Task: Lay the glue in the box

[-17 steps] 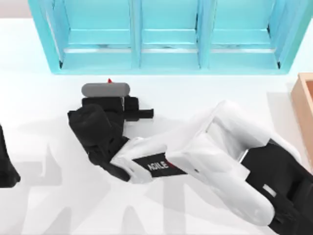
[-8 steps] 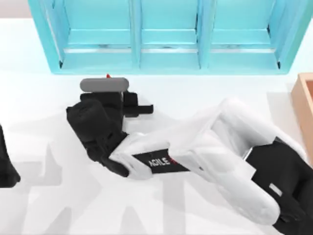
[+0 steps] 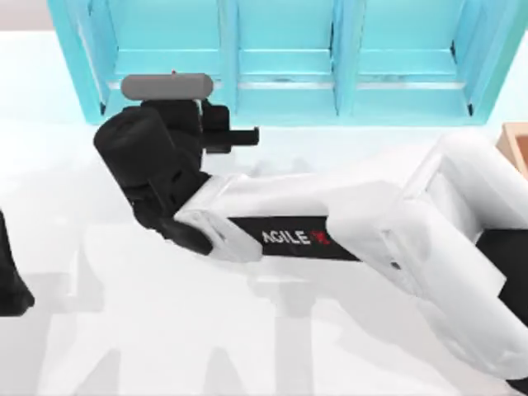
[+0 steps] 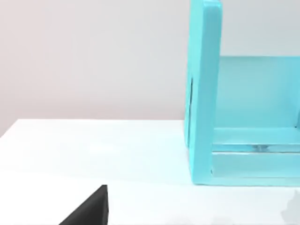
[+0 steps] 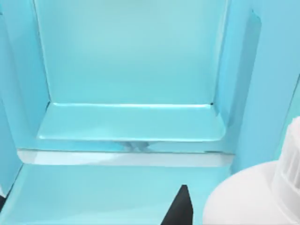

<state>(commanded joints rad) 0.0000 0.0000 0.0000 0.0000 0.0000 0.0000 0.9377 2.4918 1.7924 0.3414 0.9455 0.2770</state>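
As the table (image 3: 124, 330) lies white at the near side, the left arm (image 3: 11, 276) stands parked at its left edge. The right arm (image 3: 346, 235) reaches from the near right corner across the table to the far left, and its black wrist ends just in front of the turquoise shelf unit (image 3: 285, 103).

The right gripper (image 5: 201, 213) is clenched on the glue (image 5: 248, 199). In the right wrist view one dark finger (image 5: 180, 208) lies against the white round body of the bottle, and the second finger is hidden. The same view shows the ribbed white collar of the bottle at the picture's edge, where the cap itself is cut off.

From above, the grey camera housing (image 3: 167, 85) on the wrist covers the bottle. Of the glue a tiny red tip (image 3: 173, 73) looks out beyond the housing, on the side of the shelf. The bottle is held upright, and the cap points up.

The glue is at the mouth of the left compartment (image 5: 126, 84), whose pale floor and back wall stand behind the bottle. The left wrist view shows the outer left wall of the shelf from the side.

The box (image 3: 516, 144) is at the right edge of the table, well apart from the glue.
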